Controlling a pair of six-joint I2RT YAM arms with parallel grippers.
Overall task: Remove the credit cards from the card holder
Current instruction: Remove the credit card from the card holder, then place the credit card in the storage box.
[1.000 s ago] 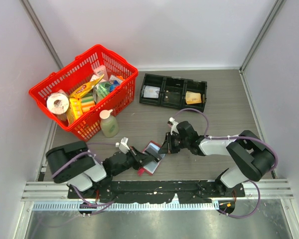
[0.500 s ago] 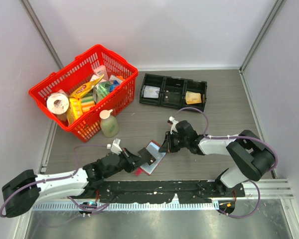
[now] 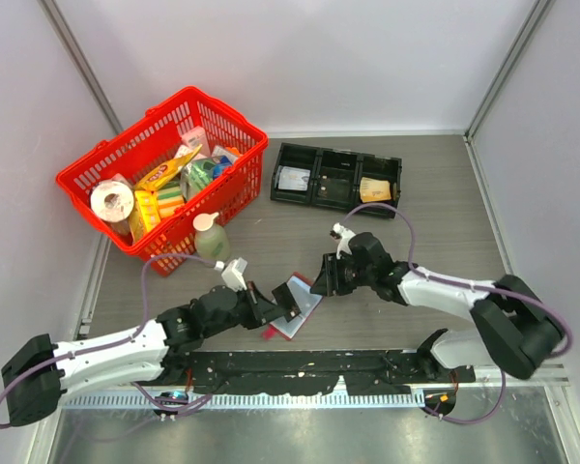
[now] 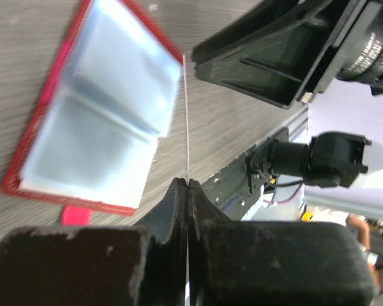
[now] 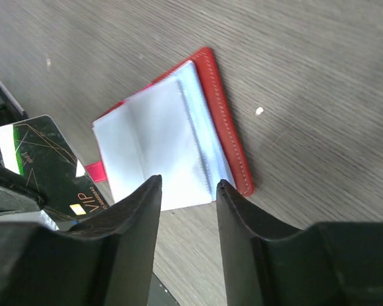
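Observation:
The dark red card holder (image 3: 304,311) lies open on the table, its pale blue-grey sleeves up; it also shows in the left wrist view (image 4: 96,127) and the right wrist view (image 5: 159,146). My left gripper (image 3: 276,309) is shut on a dark credit card (image 3: 289,294) and holds it above the holder's left part. The card is edge-on in the left wrist view (image 4: 186,121) and shows "VIP" print in the right wrist view (image 5: 41,159). My right gripper (image 5: 186,186) is open and empty above the holder's right edge, also seen in the top view (image 3: 321,282).
A black three-compartment tray (image 3: 336,155) stands at the back, with a card on the left and a tan wad (image 3: 373,190) on the right. A red basket (image 3: 126,145) of groceries and a soap bottle (image 3: 211,240) stand at the left.
My left arm has stretched out from its folded pose and its gripper has kept the card above the holder. My right arm's elbow has swung out to the right.

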